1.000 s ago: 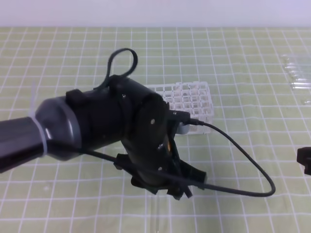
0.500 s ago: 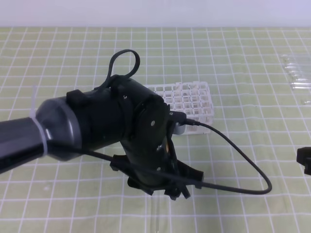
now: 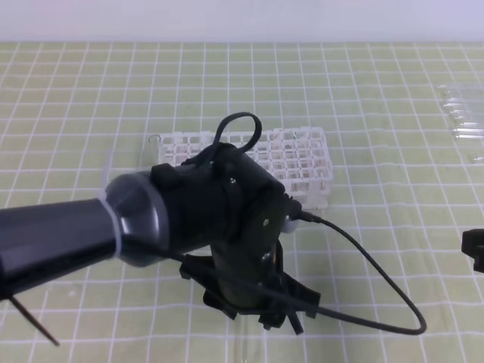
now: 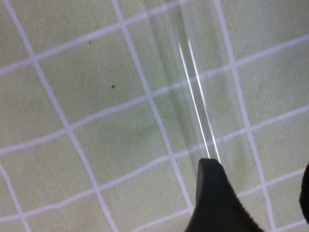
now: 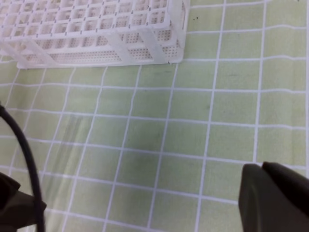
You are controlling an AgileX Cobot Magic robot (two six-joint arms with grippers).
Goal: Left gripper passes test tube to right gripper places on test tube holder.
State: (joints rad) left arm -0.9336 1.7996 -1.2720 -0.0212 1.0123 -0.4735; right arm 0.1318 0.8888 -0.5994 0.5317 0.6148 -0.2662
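— What is changing since a second ago?

— The left gripper point(image 3: 274, 316) is sitting lower and further right over the green checked mat point(image 3: 378, 113), so more of the test tube holder point(image 3: 302, 162) is showing behind its wrist, and the cable loop point(image 3: 238, 128) is now standing in front of the rack.

— Its claw?

— Spread wide, gripping nothing. The test tube point(image 4: 193, 96) is lying flat on the mat just ahead of one fingertip point(image 4: 212, 179).

— The right gripper point(image 5: 275, 198)?

— Sitting shut at the mat's right edge, empty.

— Any writing?

— None is reading clearly anywhere.
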